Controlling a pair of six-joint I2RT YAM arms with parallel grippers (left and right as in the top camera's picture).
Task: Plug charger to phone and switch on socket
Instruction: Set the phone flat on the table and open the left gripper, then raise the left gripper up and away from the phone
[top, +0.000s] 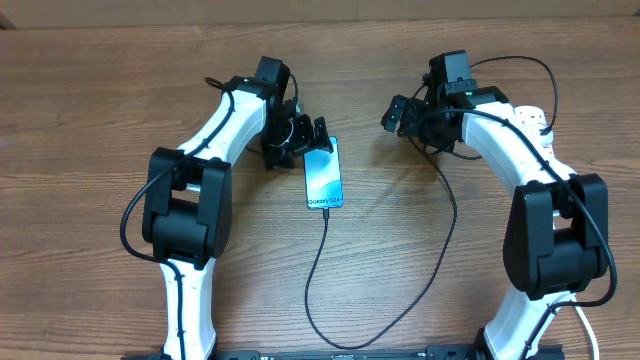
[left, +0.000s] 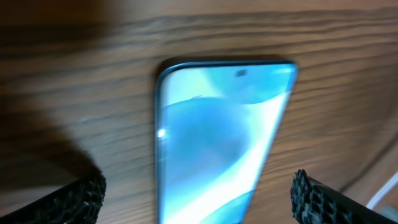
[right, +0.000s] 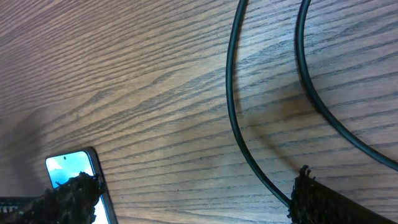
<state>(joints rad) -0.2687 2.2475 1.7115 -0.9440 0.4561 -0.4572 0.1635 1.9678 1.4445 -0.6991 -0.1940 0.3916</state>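
The phone (top: 323, 175) lies mid worktop (top: 90, 120), long axis near-far, the charger (top: 318, 265) meeting its near end. The left tool (top: 304, 134), spread, hovers over its far end. The right tool (top: 402, 112), also spread, sits nearer the socket (top: 531, 117), to the right of the phone.

The wood-grain table (top: 90, 110) carries a phone (top: 323, 174) lying flat, screen up, near the middle; a thin black cable (top: 318, 270) reaches its near end and loops rightward; a white power strip (top: 531, 117) shows partly at the right.
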